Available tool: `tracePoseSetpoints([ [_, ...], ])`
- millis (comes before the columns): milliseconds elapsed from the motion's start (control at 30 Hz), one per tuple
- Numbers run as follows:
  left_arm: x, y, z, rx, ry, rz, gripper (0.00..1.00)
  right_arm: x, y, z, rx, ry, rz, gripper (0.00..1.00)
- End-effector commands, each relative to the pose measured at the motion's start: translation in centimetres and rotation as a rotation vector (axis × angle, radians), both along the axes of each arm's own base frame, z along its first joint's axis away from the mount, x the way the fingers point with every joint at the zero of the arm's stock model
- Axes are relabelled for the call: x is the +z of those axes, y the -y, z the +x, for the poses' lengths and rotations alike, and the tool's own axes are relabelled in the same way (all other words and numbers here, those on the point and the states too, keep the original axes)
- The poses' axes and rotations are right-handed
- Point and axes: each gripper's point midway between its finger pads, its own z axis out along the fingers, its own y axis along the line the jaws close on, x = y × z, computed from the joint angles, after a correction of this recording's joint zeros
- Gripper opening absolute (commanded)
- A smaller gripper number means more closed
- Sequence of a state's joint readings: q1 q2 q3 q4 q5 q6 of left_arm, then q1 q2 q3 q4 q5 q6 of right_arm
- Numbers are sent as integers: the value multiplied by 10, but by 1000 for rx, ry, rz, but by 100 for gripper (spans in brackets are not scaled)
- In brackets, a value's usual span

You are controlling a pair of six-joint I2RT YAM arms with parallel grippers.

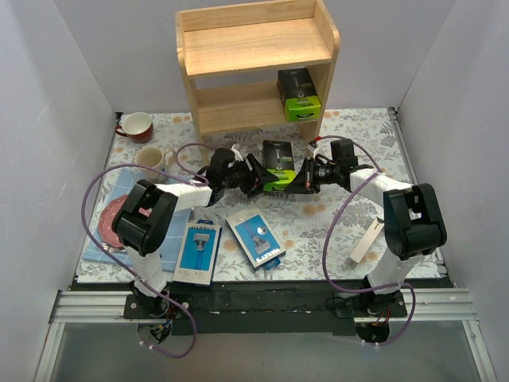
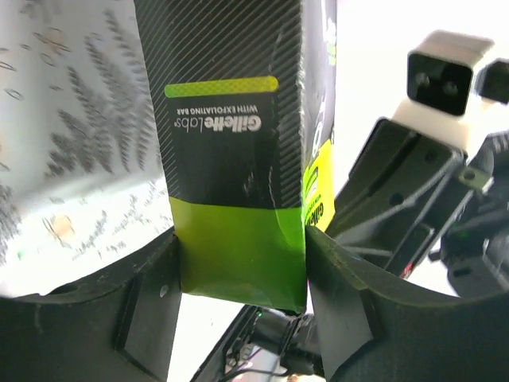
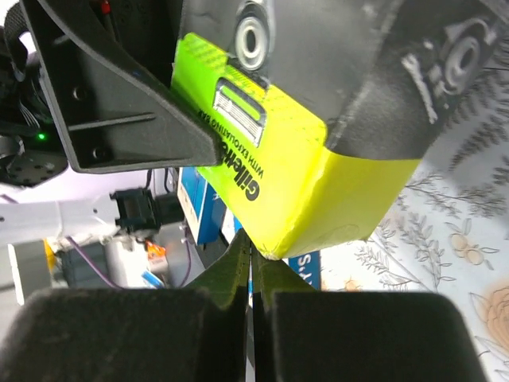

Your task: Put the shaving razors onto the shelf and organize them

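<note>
Box in hand: black box with lime-green end (image 2: 231,159), held above the floral tablecloth (image 1: 350,135) in front of the shelf (image 1: 254,44), between the two arms.
Left gripper (image 2: 238,263): clamped on the box's green end, one finger against each broad face, a printed narrow side towards its camera.
Right gripper (image 3: 250,318): fingers pressed together with nothing between them, tips just beside the box's green corner.
Handling: a stiff printed carton, probably light. The glossy faces look slippery, so a squeeze across the broad faces near one end seems the safest hold. Too hard a pinch could dent the card.
Surface: fine diagonal ribbing on the black part, a smooth lime band, crisp folded edges.
Other razors: twin black box (image 1: 298,95) stands on the shelf's lower tier, at the right. Left blue pack (image 1: 197,251) and right blue pack (image 1: 256,240) lie flat on the cloth near the arm bases. Slim white box (image 1: 366,241) lies beside the right arm.
Shelf build: pale natural wood, solid side panels, low raised rim round the top tier.
</note>
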State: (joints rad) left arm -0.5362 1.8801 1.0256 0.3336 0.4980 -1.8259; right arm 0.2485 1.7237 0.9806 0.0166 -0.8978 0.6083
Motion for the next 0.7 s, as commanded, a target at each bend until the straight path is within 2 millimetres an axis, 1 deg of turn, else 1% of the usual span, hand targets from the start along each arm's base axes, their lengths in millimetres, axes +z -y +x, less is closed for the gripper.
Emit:
tracePoseSetpoints([
  [0,65,1,-28,-137,252,-55,38,55,-3,2,87,205,25,1],
  [33,76,-1,-32,-143,282,-64,37,59,-3,1,94,222,20,1],
  [100,83,-4,-37,-159,326,-60,38,70,-3,-3,117,262,12,1],
  [133,96,-5,-40,-162,360,-69,38,74,-3,-3,120,278,3,1],
  [167,100,-6,-41,-170,386,-67,38,82,-4,-3,133,310,-1,1],
  [233,110,-8,-44,-176,415,-68,38,92,-4,-8,148,333,-4,1],
  [267,120,-9,-47,-180,442,-76,39,96,-5,-9,154,351,-10,1],
  [400,135,-11,-48,-190,495,-69,39,115,-6,-12,171,410,-25,1],
  [433,141,-10,-48,-192,508,-75,39,117,-6,-11,172,419,-27,1],
  [500,147,-10,-46,-190,529,-72,39,123,-8,-11,178,444,-28,1],
  [533,152,-10,-45,-191,540,-76,39,128,-8,-9,176,460,-29,1],
  [600,155,-9,-46,-194,541,-77,39,132,-9,-8,180,471,-29,1],
  [633,157,-9,-46,-199,540,-77,39,137,-9,-8,187,484,-34,1],
  [667,162,-8,-45,-198,551,-78,39,139,-10,-9,193,482,-36,1],
])
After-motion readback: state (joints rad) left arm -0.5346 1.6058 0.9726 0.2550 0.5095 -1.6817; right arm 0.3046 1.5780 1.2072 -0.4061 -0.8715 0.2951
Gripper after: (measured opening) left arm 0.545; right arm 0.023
